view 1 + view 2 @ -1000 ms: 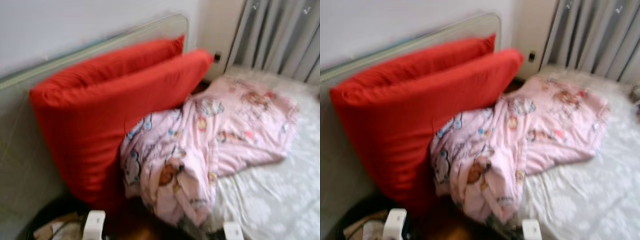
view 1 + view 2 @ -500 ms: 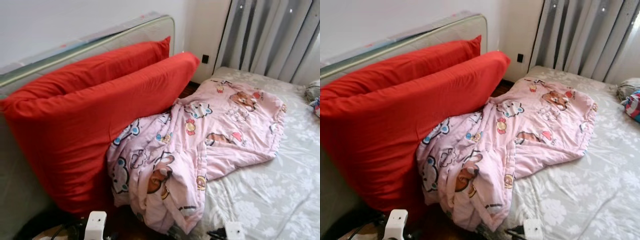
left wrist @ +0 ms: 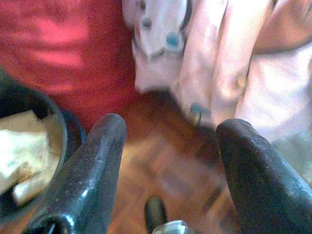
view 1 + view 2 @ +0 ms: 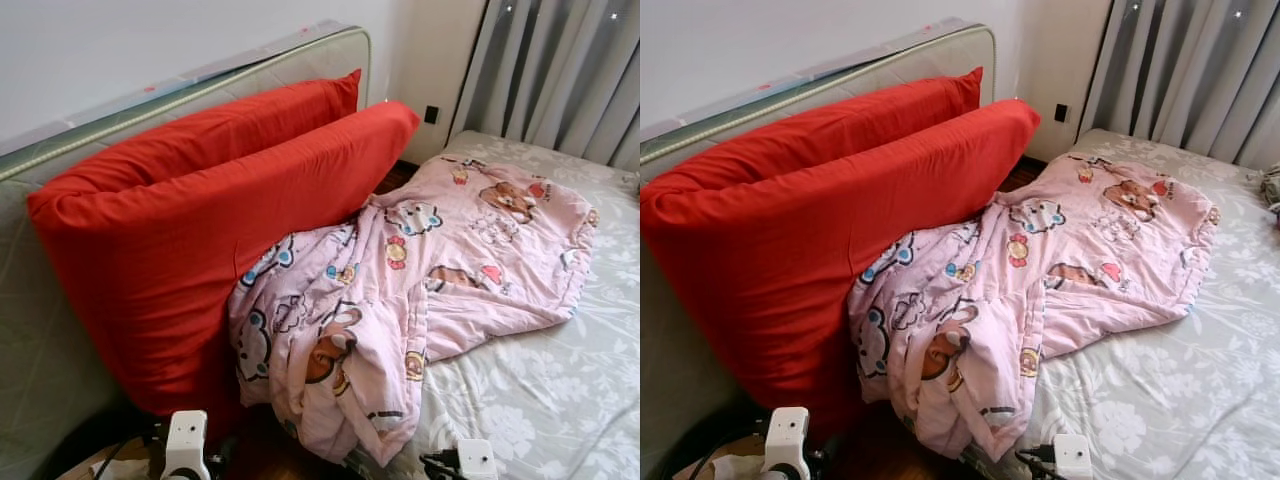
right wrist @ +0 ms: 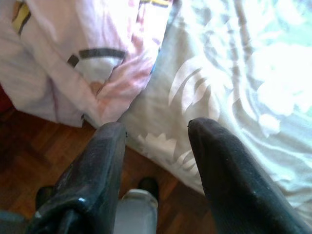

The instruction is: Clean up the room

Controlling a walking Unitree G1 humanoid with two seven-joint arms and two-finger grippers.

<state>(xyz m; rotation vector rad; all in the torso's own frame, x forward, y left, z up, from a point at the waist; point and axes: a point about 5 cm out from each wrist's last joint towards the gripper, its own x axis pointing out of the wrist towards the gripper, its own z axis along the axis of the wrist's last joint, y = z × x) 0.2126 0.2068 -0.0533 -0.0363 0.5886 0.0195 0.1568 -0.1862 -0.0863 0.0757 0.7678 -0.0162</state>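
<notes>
your left gripper (image 3: 168,161) is spread wide and holds nothing. your right gripper (image 5: 156,146) is partly apart and holds nothing too. both hang low by the bed (image 4: 540,400) edge. just ahead of them the pink blanket (image 4: 400,290) slumps off the bed beside the folded red cushion (image 4: 200,220), likely because nobody spread it flat.
</notes>
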